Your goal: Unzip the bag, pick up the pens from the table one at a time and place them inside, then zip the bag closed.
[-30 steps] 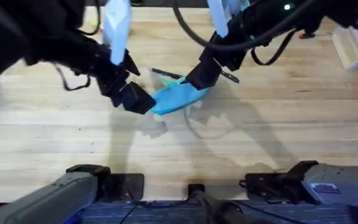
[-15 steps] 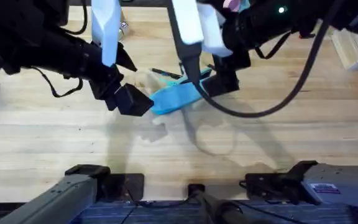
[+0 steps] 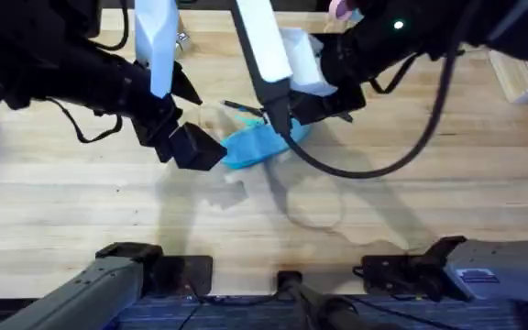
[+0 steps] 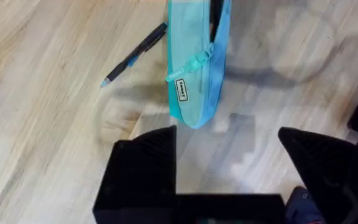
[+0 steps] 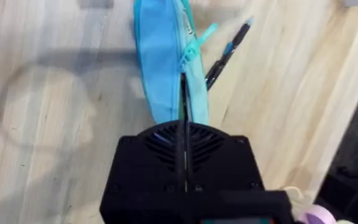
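Near the worktop's (image 3: 81,211) middle | bag (image 4: 194,62) lies unzipped | right fingers (image 5: 183,134) shut, empty, above the bag | pen (image 4: 135,55) beside bag | left fingers (image 4: 229,171) open, waiting near bag's end

My left gripper (image 4: 229,168) is held up above the table with its black fingers (image 4: 145,168) spread wide apart, nothing between them. My right gripper (image 5: 182,149) has its fingers pressed together, the arm reaching in across the middle from the right.
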You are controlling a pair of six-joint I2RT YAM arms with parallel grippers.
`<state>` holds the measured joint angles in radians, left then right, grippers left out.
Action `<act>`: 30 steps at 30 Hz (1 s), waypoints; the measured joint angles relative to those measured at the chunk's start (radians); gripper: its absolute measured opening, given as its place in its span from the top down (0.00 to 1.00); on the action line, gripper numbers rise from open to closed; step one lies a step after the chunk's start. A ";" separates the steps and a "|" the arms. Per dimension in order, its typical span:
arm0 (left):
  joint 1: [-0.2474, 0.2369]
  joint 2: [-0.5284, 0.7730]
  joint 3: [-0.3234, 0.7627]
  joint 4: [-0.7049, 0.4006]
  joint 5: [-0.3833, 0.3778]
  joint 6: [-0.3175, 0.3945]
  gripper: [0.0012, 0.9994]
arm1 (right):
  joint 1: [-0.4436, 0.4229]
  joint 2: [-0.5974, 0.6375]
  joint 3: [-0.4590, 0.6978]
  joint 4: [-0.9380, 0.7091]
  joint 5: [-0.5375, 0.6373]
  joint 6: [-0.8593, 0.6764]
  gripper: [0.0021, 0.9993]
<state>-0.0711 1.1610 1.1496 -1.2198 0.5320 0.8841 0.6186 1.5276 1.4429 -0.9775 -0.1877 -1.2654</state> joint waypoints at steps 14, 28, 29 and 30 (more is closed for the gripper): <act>0.000 0.000 0.000 -0.001 0.000 0.000 0.01 | 0.000 0.125 0.000 0.037 -0.019 0.000 0.97; 0.000 0.000 0.000 -0.002 0.000 0.000 0.01 | 0.000 0.199 0.000 0.073 -0.022 -0.003 0.97; 0.000 0.000 0.000 -0.002 0.000 0.000 0.01 | 0.000 0.206 0.000 0.075 -0.022 -0.005 0.97; 0.000 0.000 0.000 -0.002 0.000 0.000 0.01 | 0.000 0.213 0.000 0.080 -0.022 -0.009 0.97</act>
<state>-0.0711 1.1610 1.1496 -1.2217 0.5320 0.8844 0.6186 1.7403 1.4433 -0.8980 -0.2100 -1.2739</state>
